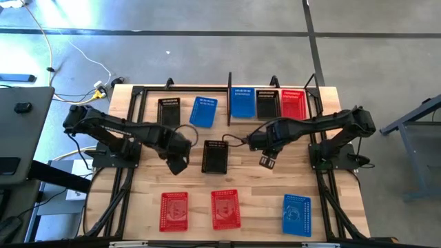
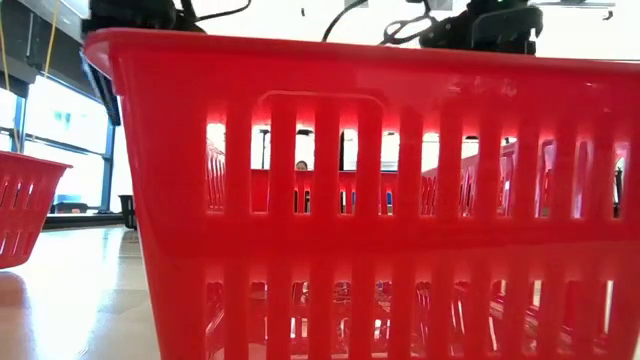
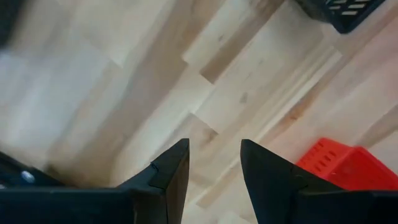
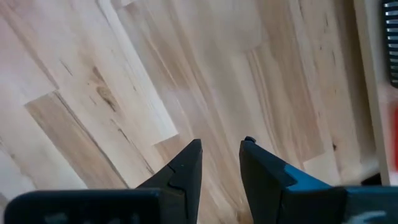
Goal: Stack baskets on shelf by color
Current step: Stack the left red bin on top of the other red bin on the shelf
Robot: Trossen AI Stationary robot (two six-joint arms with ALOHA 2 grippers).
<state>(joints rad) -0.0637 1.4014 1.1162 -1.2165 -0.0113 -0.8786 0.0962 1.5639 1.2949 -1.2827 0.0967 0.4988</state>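
Observation:
In the high view, a blue basket (image 1: 241,102), a black one (image 1: 267,103) and a red one (image 1: 293,105) sit side by side in the black shelf (image 1: 229,88) at the far edge. On the table rest a black basket (image 1: 169,110), a tilted blue one (image 1: 203,111) and a black one at the centre (image 1: 215,156). Near the front edge are two red baskets (image 1: 173,210) (image 1: 225,209) and a blue one (image 1: 296,215). My left gripper (image 1: 178,164) hovers open left of the centre black basket. My right gripper (image 1: 267,160) hovers open to its right.
Both wrist views look down on bare wood between the fingers. The left wrist view also catches a red basket (image 3: 348,165) and a black basket's corner (image 3: 342,9). In the low view a red basket (image 2: 380,200) fills the foreground, with another red one (image 2: 25,205) at the left.

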